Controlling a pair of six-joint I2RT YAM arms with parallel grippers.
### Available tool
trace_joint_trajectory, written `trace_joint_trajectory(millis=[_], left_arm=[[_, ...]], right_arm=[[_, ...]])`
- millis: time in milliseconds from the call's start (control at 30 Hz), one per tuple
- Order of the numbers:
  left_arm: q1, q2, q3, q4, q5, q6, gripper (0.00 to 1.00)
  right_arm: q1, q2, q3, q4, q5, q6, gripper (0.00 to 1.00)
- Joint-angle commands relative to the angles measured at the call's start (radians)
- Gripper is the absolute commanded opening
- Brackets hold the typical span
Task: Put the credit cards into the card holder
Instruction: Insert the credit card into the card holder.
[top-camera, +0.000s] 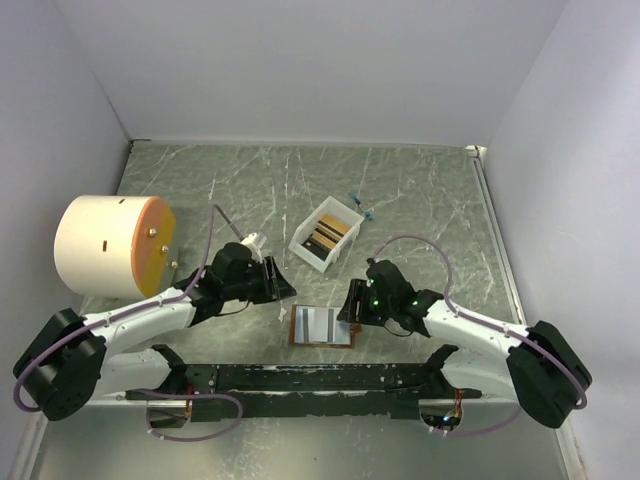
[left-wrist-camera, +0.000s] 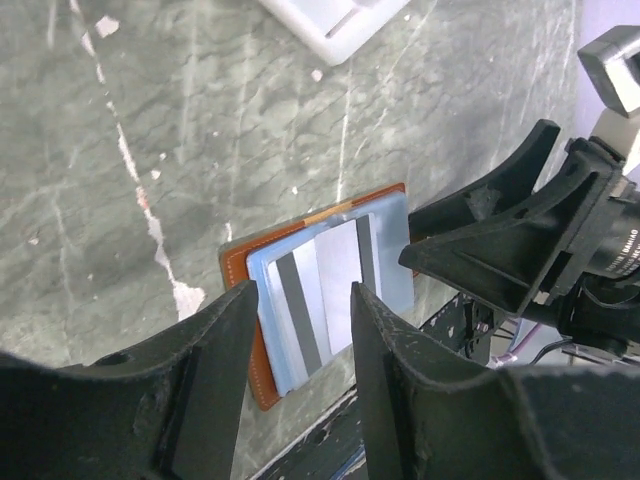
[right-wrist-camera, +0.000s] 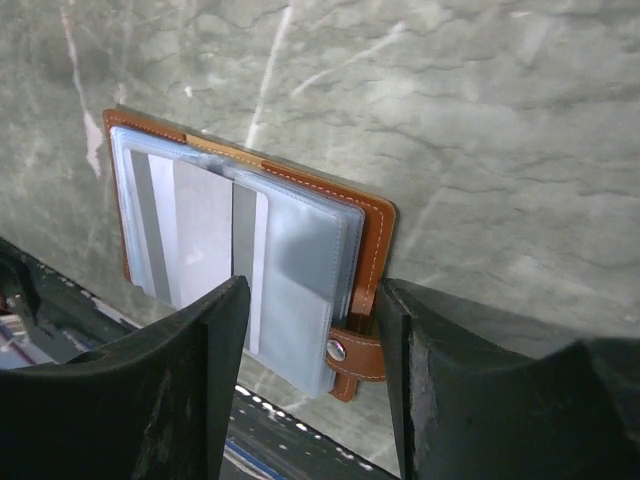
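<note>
Two grippers are hanging low over the counter (top-camera: 420, 190) in the top view: my left gripper (top-camera: 283, 290) and right gripper (top-camera: 352, 303) are flanking the open card holder (top-camera: 322, 326), while credit cards (top-camera: 328, 236) are lying in the white box (top-camera: 305, 252). Left wrist: my jaws are standing spread, empty, above a striped card (left-wrist-camera: 335, 280) pocketed in the holder. Right wrist: my jaws are gaping empty over the snap tab (right-wrist-camera: 352, 352).

Card holder (right-wrist-camera: 378, 230) just ahead of black fingers (right-wrist-camera: 180, 390): tan-brown leather, white stitching, pale blue-grey pockets. Card (right-wrist-camera: 200, 235): pale, dark grey stripe. Table (right-wrist-camera: 480, 150): grey-green marble, white veins.
</note>
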Motion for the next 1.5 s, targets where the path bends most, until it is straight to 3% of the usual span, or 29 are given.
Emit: trace_joint_trajectory(millis=[0, 167, 433, 1100, 1467], left_arm=[[0.029, -0.002, -0.019, -0.046, 0.105, 0.041, 0.52], [0.031, -0.008, -0.057, -0.01, 0.167, 0.018, 0.57], [0.03, -0.013, -0.06, -0.043, 0.147, 0.025, 0.61], [0.022, 0.112, -0.124, 0.128, 0.187, -0.065, 0.61], [-0.04, 0.155, -0.134, 0.21, 0.173, -0.132, 0.61]], right_arm=[[0.056, 0.056, -0.006, 0.108, -0.025, 0.048, 0.53], [0.139, 0.142, 0.01, 0.212, -0.019, 0.103, 0.52], [0.196, 0.212, 0.047, 0.284, 0.019, 0.147, 0.51], [0.201, 0.198, 0.019, 0.292, 0.042, 0.147, 0.51], [0.202, 0.189, 0.006, 0.313, 0.038, 0.15, 0.51]])
